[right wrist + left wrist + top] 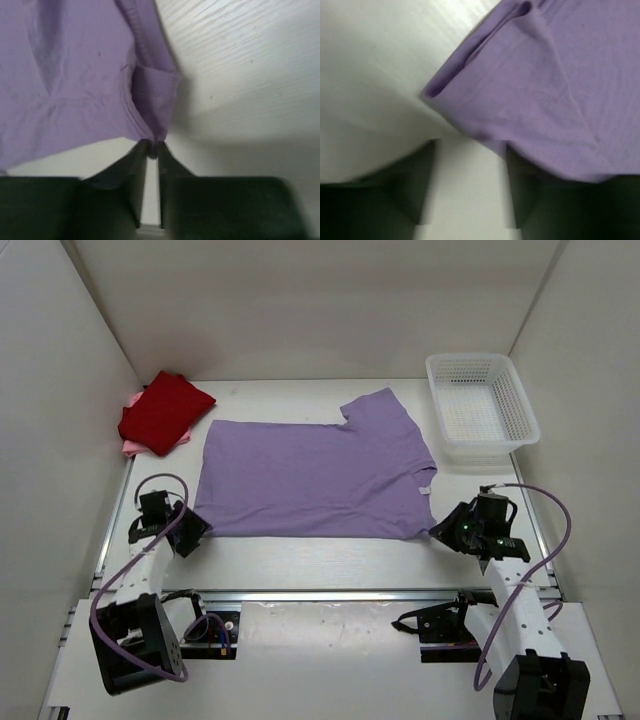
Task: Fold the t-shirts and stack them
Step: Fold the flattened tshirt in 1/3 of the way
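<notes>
The lavender t-shirt [310, 475] lies spread flat in the middle of the table, one sleeve pointing to the far right. My left gripper [192, 530] is open at its near-left corner; in the left wrist view [470, 145] bare table shows between the jaws and the right finger's tip is over the shirt's hem. My right gripper [440, 532] is shut on the shirt's near-right corner, pinched between the fingertips in the right wrist view [152, 145]. The dark red t-shirt [165, 410] lies folded on the pink t-shirt [131, 447] at the far left.
A white mesh basket [470, 358] stands empty at the far right corner. White walls close in the table on the left, back and right. A metal rail runs along the near edge between the arm bases.
</notes>
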